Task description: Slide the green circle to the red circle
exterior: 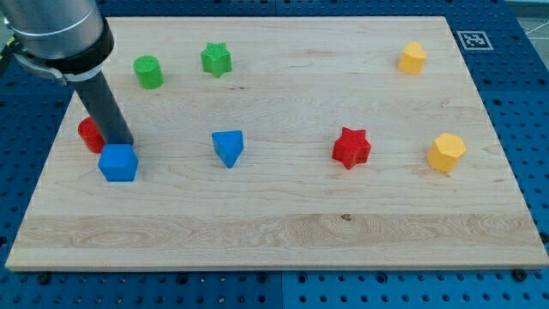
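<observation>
The green circle [148,71] stands at the upper left of the wooden board [283,232]. The red circle [88,134] lies below it near the board's left edge, partly hidden behind my rod. My tip [123,141] rests just right of the red circle and just above the blue cube [117,162]. The tip is well below the green circle and not touching it.
A green star [216,59] sits right of the green circle. A blue triangle [228,147] lies mid-board, a red star [351,148] to its right. Two yellow blocks stand at the right, one at the top [413,57] and one lower [446,152].
</observation>
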You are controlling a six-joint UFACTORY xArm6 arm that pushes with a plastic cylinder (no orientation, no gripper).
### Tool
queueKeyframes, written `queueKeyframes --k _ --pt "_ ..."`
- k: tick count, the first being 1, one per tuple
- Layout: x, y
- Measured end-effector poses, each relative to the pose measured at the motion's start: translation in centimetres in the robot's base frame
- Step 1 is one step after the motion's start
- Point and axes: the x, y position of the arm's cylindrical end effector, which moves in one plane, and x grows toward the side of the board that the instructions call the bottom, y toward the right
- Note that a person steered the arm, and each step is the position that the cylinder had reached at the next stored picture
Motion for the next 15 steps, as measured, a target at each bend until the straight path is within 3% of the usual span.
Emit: queueKeyframes --k 4,5,7,8,11,15 --pt "-4.8 6.8" --pt "-9.1 8.7" --pt "-13.6 8.2" --pt "-16.5 5.3" --pt "-16.2 0.9" --pt "-9.5 -0.9"
